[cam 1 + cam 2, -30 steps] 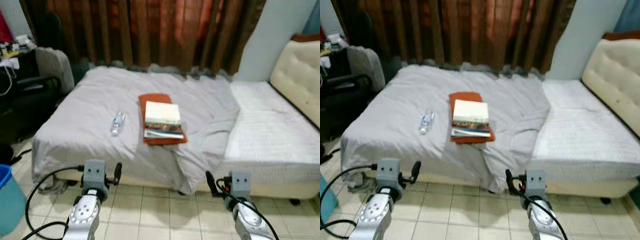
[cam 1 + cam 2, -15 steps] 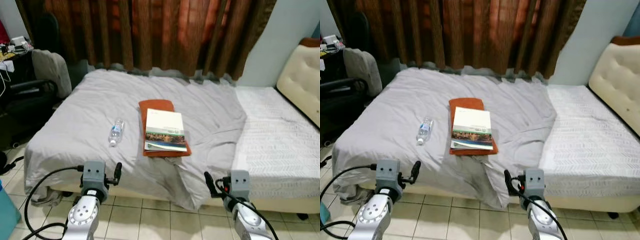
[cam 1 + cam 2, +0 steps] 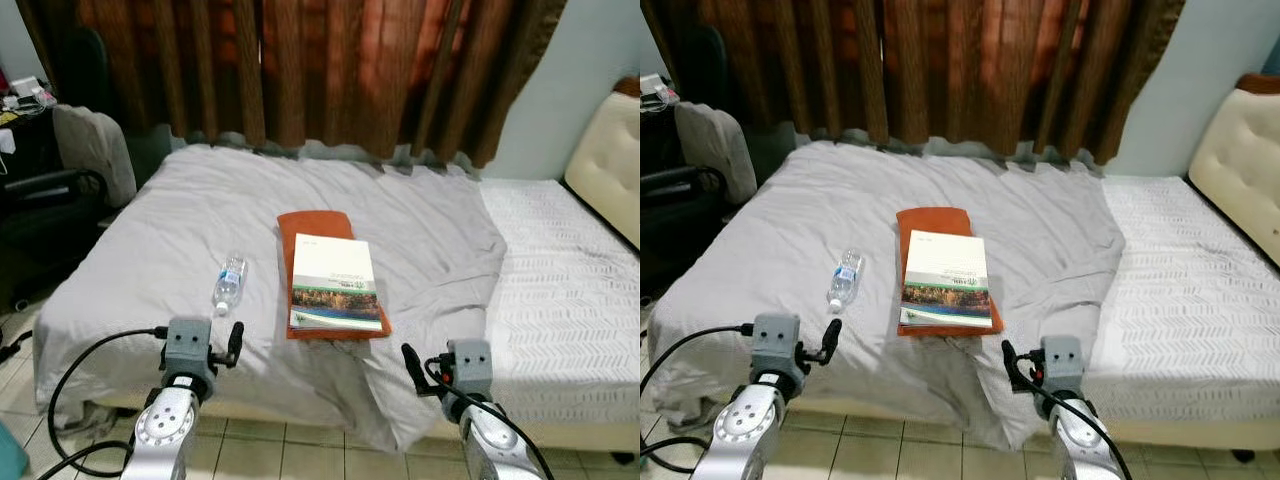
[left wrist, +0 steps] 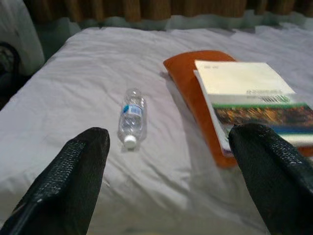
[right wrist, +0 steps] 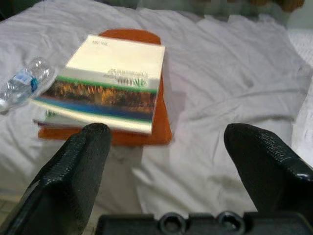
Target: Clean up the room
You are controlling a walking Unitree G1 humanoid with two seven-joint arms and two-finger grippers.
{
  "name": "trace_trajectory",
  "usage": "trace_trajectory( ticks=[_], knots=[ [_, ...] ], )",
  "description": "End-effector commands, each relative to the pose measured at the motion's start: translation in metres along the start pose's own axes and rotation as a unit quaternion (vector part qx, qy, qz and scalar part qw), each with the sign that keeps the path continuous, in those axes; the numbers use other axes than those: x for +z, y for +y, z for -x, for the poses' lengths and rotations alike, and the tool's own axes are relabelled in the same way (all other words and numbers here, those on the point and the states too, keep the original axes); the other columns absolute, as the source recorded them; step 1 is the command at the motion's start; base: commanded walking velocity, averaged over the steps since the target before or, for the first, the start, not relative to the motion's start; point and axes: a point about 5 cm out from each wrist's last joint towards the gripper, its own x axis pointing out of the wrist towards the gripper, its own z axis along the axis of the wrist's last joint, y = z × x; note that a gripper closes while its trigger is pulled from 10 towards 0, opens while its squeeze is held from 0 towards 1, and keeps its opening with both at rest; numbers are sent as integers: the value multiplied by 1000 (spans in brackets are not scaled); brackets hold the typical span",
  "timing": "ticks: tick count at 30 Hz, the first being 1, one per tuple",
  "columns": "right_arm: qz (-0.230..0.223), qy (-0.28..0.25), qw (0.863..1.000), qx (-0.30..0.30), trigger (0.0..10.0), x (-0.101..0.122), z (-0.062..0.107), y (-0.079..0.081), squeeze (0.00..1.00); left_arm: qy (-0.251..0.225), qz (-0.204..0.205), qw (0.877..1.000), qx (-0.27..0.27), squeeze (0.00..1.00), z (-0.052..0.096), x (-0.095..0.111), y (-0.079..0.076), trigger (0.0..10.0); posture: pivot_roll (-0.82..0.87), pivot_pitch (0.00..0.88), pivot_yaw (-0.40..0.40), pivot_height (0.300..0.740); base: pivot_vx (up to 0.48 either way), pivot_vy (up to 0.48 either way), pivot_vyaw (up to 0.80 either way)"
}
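I have both arms raised in front of me at the near edge of the bed [image 3: 150, 250], each gripper released with its two black fingers spread wide and nothing between them. The left gripper [image 4: 171, 181] points out over the grey sheet [image 3: 430, 230]; a clear plastic water bottle [image 4: 132, 118] lies on its side just ahead of it, cap end toward me, nearer its left finger. Off toward that gripper's right finger sits a book [image 3: 335, 294] with a cream and green cover, resting on top of a flat orange item [image 3: 312, 224]. From the right gripper [image 5: 176, 161] the book is ahead and toward its left finger, with rumpled sheet straight in front. Brown curtains [image 3: 320, 70] hang beyond the bed.
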Motion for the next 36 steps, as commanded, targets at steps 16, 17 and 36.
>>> trace_trajectory(
  ticks=[16,17,36],
  knots=[
    [-9,-2,1000,2,10000,-1,0,7,0,5,-7,1000,-5,0,-1,0,4,10000,101,0,-76,740,461,0,0],
    [-9,-2,1000,2,10000,-1,0,7,0,5,-7,1000,-5,0,-1,0,4,10000,101,0,-76,740,461,0,0],
    [-10,0,1000,-4,10000,-4,4,3,0,24,-21,999,-34,0,-4,-5,-7,10000,81,0,-70,740,360,0,0]
  ],
)
